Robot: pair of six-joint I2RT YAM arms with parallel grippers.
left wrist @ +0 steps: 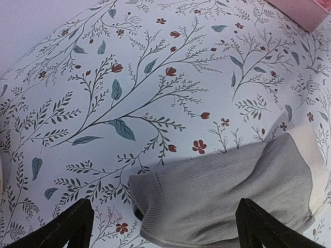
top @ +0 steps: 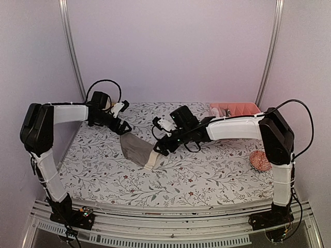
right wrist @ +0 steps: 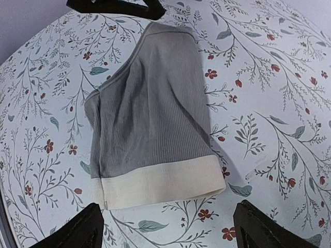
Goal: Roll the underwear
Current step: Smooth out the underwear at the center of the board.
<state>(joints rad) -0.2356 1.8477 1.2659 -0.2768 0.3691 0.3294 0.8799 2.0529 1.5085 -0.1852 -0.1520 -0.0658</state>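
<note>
The taupe underwear [top: 135, 149] lies folded into a narrow strip on the floral mat, its cream waistband [top: 153, 160] towards the near side. In the right wrist view the strip [right wrist: 150, 119] ends in the waistband [right wrist: 160, 183], just ahead of my open, empty right gripper [right wrist: 170, 232]. My right gripper [top: 159, 149] hovers over the waistband end. My left gripper [top: 124, 128] is open and empty over the far end of the strip [left wrist: 227, 191]. It also shows in the left wrist view [left wrist: 165, 232]. The grey brief with white edging is out of view.
A pink box [top: 235, 108] stands at the back right of the mat, also seen in the left wrist view [left wrist: 305, 10]. A round pink knitted ball [top: 260, 160] lies at the right edge beside the right arm. The floral mat [top: 207, 175] covers the table.
</note>
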